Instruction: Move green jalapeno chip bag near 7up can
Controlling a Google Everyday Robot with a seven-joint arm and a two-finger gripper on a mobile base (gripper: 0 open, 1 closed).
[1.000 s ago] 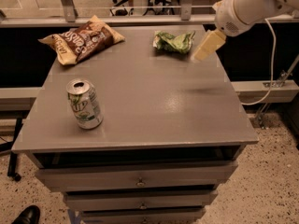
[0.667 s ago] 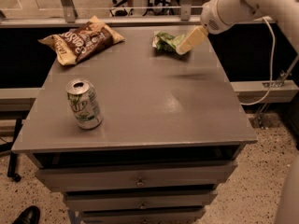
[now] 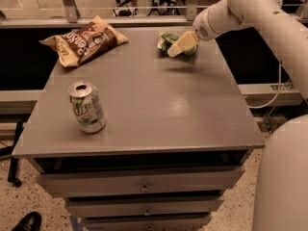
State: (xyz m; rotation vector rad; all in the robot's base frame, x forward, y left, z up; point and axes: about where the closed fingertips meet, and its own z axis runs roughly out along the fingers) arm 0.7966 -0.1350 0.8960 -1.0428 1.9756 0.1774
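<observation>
Hand (image 3: pixel 177 49) sits over green jalapeno chip bag (image 3: pixel 166 39).

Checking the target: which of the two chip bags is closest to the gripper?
The green jalapeno chip bag; the gripper is right at it. The larger brown chip bag lies far off.

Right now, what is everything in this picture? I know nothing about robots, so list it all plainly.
green jalapeno chip bag: one, shiny green, far right of the table top, partly behind the gripper.
brown chip bag: one, brown and tan, far left corner.
7up can: one, silver and green, upright, near left side.
table: one, grey, drawers below.
shoe: one, black, floor at bottom left.
arm: one, white, reaching in from the right.
gripper: one, pale yellow, at the green bag.
</observation>
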